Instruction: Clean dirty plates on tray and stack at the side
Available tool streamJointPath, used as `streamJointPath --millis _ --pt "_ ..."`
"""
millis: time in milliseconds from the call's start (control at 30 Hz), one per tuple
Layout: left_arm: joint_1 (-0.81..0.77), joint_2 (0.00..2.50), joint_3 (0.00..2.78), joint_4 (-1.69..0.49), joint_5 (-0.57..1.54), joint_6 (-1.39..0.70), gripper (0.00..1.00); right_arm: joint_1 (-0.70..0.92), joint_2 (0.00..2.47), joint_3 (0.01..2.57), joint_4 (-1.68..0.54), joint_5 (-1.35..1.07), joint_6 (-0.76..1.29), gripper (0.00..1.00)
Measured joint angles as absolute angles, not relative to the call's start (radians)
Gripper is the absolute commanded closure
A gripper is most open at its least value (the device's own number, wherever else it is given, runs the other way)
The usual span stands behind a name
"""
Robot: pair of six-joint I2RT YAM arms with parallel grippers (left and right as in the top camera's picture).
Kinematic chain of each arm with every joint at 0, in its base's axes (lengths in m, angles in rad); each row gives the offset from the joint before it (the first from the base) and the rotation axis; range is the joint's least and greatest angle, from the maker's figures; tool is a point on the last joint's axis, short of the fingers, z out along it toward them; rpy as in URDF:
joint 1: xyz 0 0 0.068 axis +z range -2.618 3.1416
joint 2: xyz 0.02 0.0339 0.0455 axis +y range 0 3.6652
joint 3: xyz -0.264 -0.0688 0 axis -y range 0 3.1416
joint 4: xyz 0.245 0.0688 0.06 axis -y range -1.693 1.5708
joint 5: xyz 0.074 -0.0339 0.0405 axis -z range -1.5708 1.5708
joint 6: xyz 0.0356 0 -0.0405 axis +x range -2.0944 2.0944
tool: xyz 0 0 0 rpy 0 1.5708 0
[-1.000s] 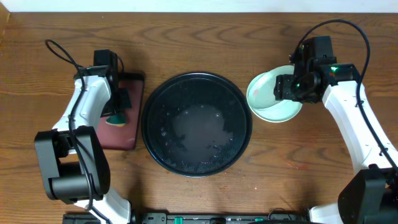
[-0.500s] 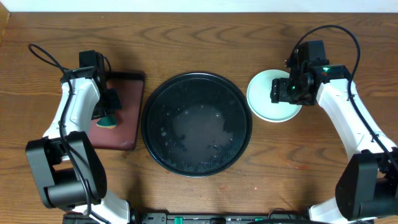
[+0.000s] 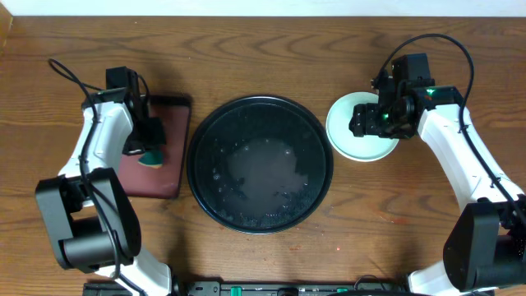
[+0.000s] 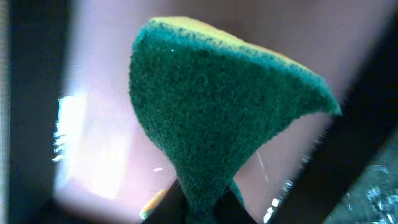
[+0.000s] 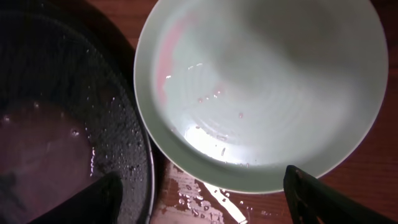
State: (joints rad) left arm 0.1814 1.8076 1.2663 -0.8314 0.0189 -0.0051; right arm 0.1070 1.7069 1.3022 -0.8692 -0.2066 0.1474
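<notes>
Now the right claw (image 3: 362, 125) hangs just over a pale turquoise plate (image 3: 349, 141), its two fingers spread wide with nothing between them. In the right wrist view the fingertips (image 5: 102, 190) show at the lower corners. The plate (image 5: 267, 81) fills most of the space ahead of the right claw (image 5: 199, 183) and is not touched by either finger. A faint pink smear (image 5: 166, 59) runs along the plate's inner wall on the side toward the round black tray (image 5: 56, 93), which lies just beside that same finger. The tray is wet, with beads of water over it, and its rim comes very close to the plate's edge. A few drops (image 5: 199, 198) sit on the wooden table (image 5: 373, 180) right under the claw. Whether other plates lie beneath this one I cannot tell.

Across the round black tray (image 3: 246, 123), the left claw (image 3: 150, 150) is closed tight on a sponge (image 3: 152, 156). The left wrist view shows the sponge (image 4: 217, 106), green with a yellow back, fanning out ahead of the left claw (image 4: 202, 210) from the pinched end. Below and around it is a small rectangular tray (image 3: 168, 177), black-rimmed with a reddish-brown inside (image 4: 93, 143). Whether the sponge touches that tray is not clear.
</notes>
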Motion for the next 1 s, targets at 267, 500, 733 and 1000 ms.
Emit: streamJointPath --millis 267,500,733,1000 --pt "0.181 1.81 1.279 -0.893 0.093 0.028 0.27 0.107 1.705 1.411 -0.97 -0.21 0.142 0.16" --pt "0.182 1.74 1.452 -1.043 0.107 0.028 0.27 0.107 1.612 1.546 -1.079 -0.21 0.122 0.01" --pt "0.181 1.565 1.478 -1.052 0.106 0.028 0.26 0.107 1.379 1.605 -1.1 -0.21 0.123 0.01" --pt "0.181 1.564 1.478 -1.052 0.106 0.028 0.26 0.107 1.14 1.613 -1.086 -0.21 0.123 0.01"
